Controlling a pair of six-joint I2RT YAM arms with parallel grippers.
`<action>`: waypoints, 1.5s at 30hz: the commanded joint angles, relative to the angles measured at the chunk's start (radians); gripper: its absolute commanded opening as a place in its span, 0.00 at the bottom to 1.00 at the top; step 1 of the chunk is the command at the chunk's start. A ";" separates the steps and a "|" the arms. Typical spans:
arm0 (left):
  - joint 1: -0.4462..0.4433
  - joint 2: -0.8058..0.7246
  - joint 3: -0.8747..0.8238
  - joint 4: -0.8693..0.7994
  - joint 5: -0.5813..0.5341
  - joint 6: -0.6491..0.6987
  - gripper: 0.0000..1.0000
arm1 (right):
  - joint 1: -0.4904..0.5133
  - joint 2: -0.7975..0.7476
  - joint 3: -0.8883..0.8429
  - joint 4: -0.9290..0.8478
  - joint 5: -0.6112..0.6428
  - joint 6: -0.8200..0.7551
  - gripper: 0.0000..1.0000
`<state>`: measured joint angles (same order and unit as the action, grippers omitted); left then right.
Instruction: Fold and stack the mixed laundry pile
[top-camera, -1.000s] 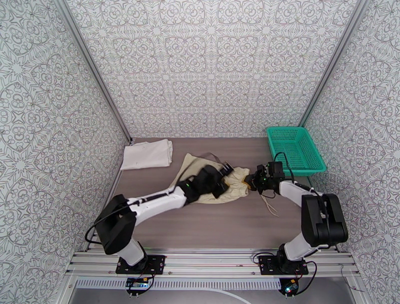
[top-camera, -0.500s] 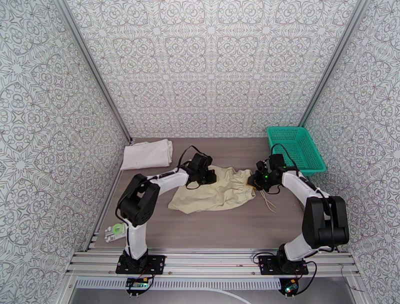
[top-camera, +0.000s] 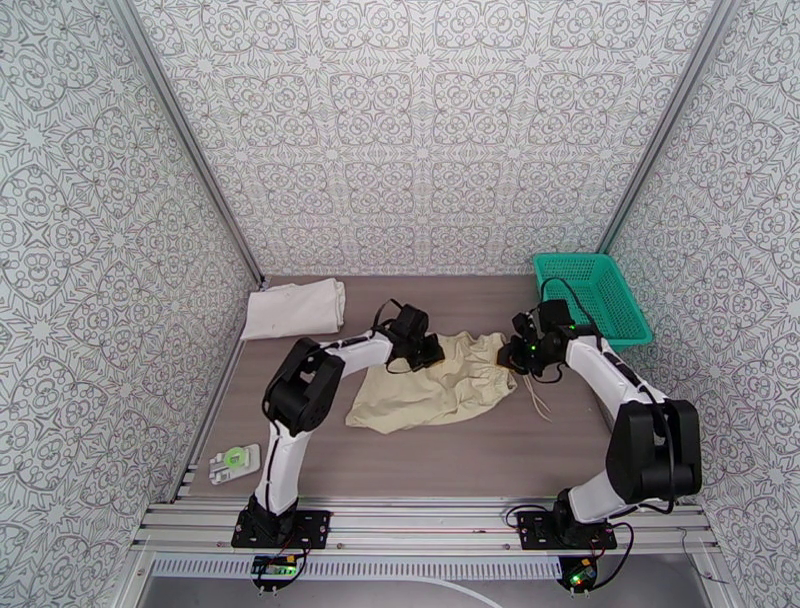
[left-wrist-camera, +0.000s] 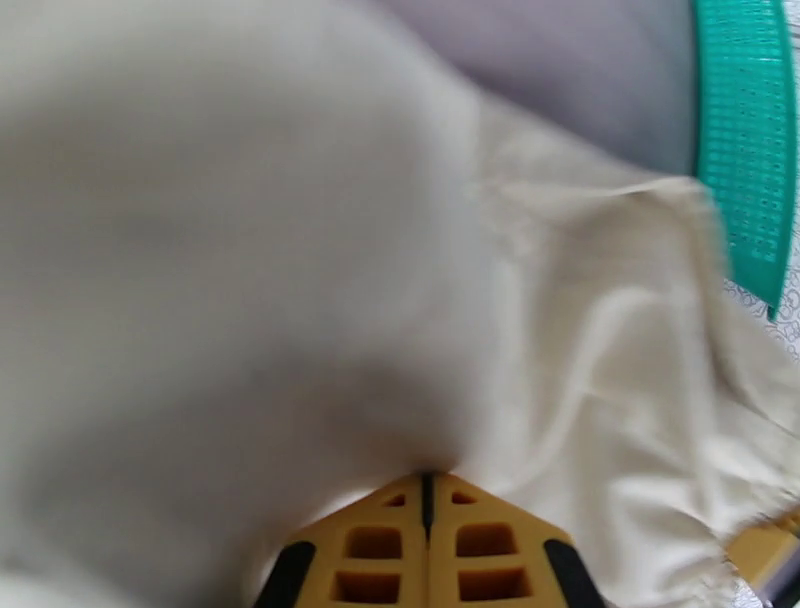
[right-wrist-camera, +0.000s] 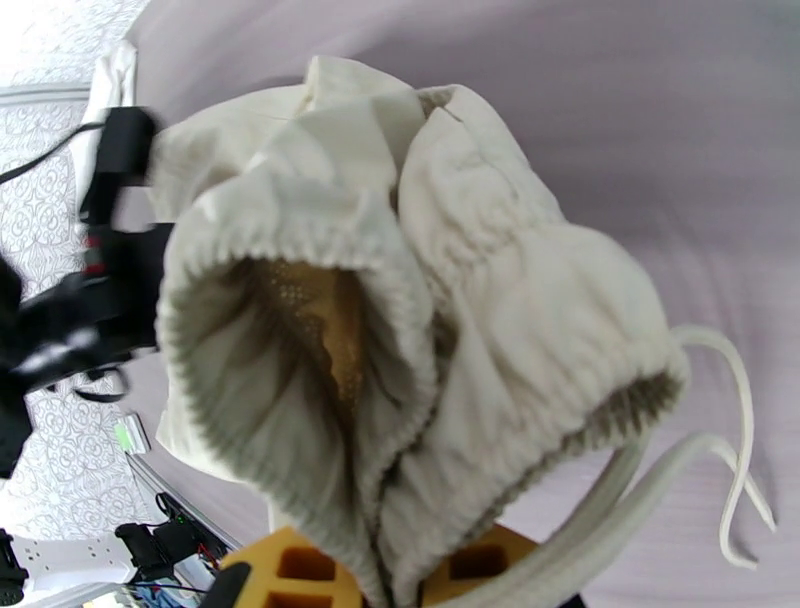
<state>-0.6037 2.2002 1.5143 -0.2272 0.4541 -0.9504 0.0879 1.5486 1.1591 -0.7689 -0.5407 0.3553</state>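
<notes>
Pinched shut, the left gripper (top-camera: 435, 352) holds the far-left edge of the beige garment (top-camera: 430, 395). Also clamped, the right gripper (top-camera: 510, 358) grips its gathered waistband at the right end. The drawstring (top-camera: 538, 398) trails on the table (top-camera: 470, 450). Garment lies mid-table, strung between both. Folded white T-shirt (top-camera: 295, 308) sits far left. Teal basket (top-camera: 590, 298) far right.

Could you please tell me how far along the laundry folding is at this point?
Done: the white garment lies folded at the far left of the table. In hand: the left gripper and right gripper both pinch the beige garment, spread unfolded mid-table. Left: folding it and stacking it with the white one.
</notes>
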 joint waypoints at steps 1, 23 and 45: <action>-0.008 0.021 0.056 0.054 0.071 0.016 0.00 | 0.024 -0.027 0.051 -0.038 0.012 -0.026 0.00; 0.001 0.101 -0.018 0.247 0.146 0.032 0.00 | 0.113 0.003 0.274 -0.208 0.063 -0.041 0.00; -0.071 -0.273 -0.251 0.153 -0.040 0.076 0.00 | 0.130 0.101 0.360 -0.296 0.203 0.040 0.00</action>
<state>-0.6277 1.9549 1.3262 0.0090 0.4500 -0.8963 0.2089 1.6394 1.4799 -1.0576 -0.3504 0.3782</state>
